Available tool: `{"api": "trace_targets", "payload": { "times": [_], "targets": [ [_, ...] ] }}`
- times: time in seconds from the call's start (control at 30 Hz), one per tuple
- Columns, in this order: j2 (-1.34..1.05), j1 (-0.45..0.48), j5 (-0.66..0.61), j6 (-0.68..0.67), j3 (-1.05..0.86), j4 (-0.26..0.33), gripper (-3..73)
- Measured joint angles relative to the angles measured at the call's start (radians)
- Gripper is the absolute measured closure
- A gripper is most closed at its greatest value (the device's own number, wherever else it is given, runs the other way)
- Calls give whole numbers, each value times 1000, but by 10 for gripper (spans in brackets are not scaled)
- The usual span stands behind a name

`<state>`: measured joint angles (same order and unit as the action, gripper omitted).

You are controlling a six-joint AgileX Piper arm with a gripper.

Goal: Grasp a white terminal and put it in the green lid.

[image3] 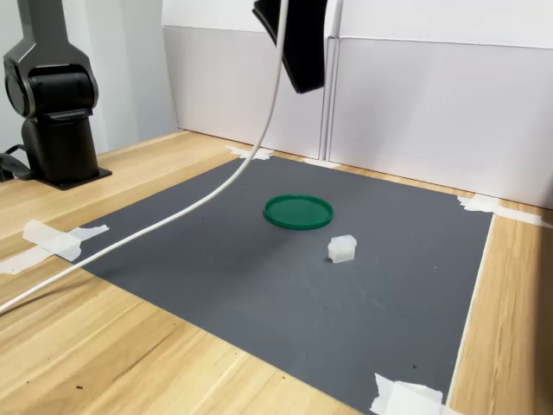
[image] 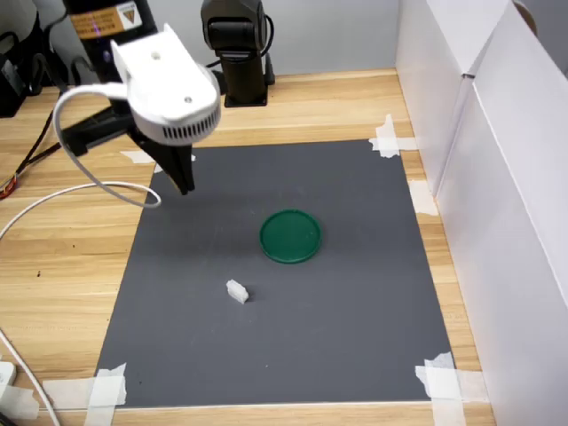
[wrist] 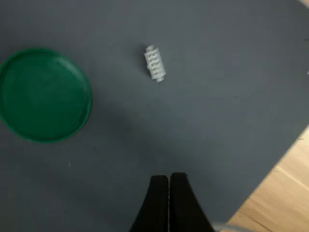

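white terminal [image: 236, 291] lies loose on the mat, apart from the green lid [image: 290, 236]; end effector [wrist: 169, 180], fingers pressed together and empty, hovers near the mat's edge, likely awaiting approach.

In the wrist view, the end effector [wrist: 169, 180] is cut off at the frame's lower edge, and the green lid [wrist: 44, 94] runs past the left edge. In the second exterior view the end effector is cropped at the top, its fingertips in view. The white terminal [image: 237, 291] looks small and soft-edged in the first exterior view.
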<state>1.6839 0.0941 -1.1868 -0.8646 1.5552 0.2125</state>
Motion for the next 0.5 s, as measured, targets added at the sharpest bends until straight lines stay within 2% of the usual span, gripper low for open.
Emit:
{"api": "trace_targets", "payload": {
  "times": [0.1,0.2,0.3,0.5],
  "targets": [
    [33,0,-22,-27,2,-7,683],
    [52,0,-26,-59,2,-19,603],
    [64,0,-23,-90,3,-23,472],
    [73,-3,49,-97,4,-32,130]
  ]
}}
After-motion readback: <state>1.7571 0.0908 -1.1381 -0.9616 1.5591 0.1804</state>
